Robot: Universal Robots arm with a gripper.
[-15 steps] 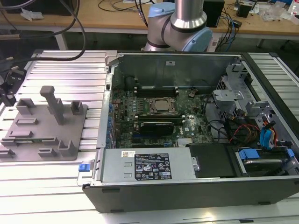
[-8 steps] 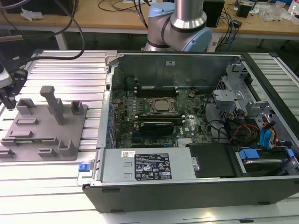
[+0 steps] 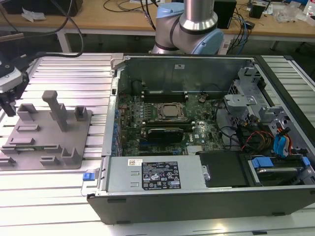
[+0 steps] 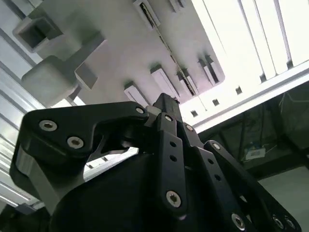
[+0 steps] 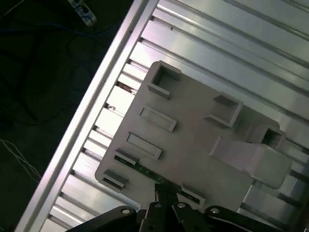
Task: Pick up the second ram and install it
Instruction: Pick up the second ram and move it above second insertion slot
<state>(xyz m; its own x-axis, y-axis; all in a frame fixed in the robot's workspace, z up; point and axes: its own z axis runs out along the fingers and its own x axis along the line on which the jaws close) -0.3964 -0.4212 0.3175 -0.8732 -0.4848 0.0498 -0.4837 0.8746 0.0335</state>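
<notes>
Ribbed aluminium desk (image 3: pixel 64 69), brightly lit, with workbenches and cables on the far side. Jaws drawn together, empty and well above the second ram (image 5: pixel 141 168), about midway along it in the first wrist view. Green and narrow, standing on edge between small slotted blocks along one rim of a grey holder plate (image 5: pixel 193 145). More raised blocks, open pockets and one tall post (image 3: pixel 55 109) on the same plate, well apart from the jaws. Flat on the desk at the exterior view's left, with the jaws over its far left corner. Just beside the plate, toward the exterior view's right, an open computer case (image 3: pixel 197 196) with the motherboard (image 3: pixel 206 129) facing up. Near the board's middle, a silver processor socket (image 3: pixel 171 112), with long black slots (image 3: pixel 165 93) on its far side and a black oblong block (image 3: pixel 167 132) on its near side. Beyond the case, the arm (image 3: pixel 197 19), grey and pale blue.
</notes>
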